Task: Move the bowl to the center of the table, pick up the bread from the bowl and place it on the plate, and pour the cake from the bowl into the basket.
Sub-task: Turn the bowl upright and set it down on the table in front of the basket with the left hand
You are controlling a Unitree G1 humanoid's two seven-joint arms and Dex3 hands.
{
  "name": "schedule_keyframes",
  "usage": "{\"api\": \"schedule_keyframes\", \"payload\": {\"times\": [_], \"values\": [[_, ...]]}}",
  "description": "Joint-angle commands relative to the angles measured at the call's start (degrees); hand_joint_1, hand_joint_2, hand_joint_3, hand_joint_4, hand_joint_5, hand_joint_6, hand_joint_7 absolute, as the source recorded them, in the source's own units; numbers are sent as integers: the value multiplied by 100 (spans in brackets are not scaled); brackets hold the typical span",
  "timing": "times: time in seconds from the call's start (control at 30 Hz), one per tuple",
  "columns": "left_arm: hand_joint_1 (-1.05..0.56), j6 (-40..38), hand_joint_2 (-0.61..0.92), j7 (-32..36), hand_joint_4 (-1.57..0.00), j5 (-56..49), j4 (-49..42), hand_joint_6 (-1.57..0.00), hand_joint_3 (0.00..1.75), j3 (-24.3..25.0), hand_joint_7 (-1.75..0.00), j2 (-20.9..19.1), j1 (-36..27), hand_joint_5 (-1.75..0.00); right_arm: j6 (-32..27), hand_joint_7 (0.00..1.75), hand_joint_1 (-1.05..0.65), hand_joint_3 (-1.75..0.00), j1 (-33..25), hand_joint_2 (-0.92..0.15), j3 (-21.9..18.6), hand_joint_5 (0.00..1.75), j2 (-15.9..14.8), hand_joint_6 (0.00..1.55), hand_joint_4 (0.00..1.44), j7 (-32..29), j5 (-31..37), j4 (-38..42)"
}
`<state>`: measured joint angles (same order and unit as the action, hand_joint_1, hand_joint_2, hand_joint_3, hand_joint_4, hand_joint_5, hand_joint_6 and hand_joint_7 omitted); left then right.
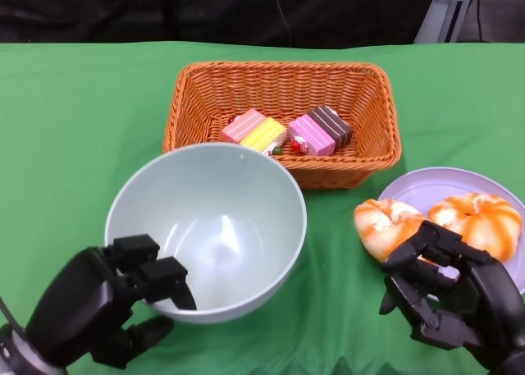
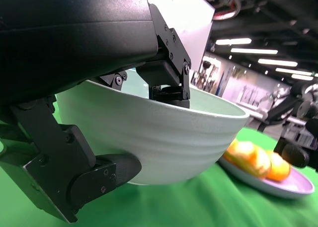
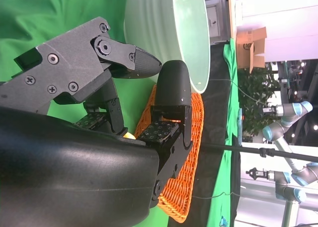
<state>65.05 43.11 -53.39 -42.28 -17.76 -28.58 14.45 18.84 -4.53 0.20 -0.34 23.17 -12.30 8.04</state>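
Bowl (image 1: 215, 227) empty, mid-table before basket (image 1: 283, 88); left hand (image 1: 107, 305) grips its near rim, fingers over lip, thumb under. Cakes (image 1: 287, 131) in basket. Bread (image 1: 443, 221) on plate (image 1: 426, 188). Right hand (image 1: 447, 297) just beside bread, fingers closed, holding nothing.

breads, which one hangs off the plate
The left bread, nearest the bowl: it overhangs the plate rim onto the cloth, just above the right hand. The other bread sits fully on it.
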Motion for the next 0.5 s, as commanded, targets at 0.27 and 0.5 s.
{"api": "schedule_keyframes", "payload": {"times": [0.27, 0.5], "values": [[2, 97, 50, -770, -79, 528, -499, -84, 111, -267, -123, -195, 79, -151, 144, 123, -16, -84, -143, -59, 115, 154, 8, 69, 75, -280, 269, -153], [2, 117, 56, -1727, -80, 1181, -739, -89, 99, -315, -113, -157, 122, -148, 170, 125, -14, -84, -223, -59, 223, 158, 7, 68, 72, -382, 343, -232]]}}
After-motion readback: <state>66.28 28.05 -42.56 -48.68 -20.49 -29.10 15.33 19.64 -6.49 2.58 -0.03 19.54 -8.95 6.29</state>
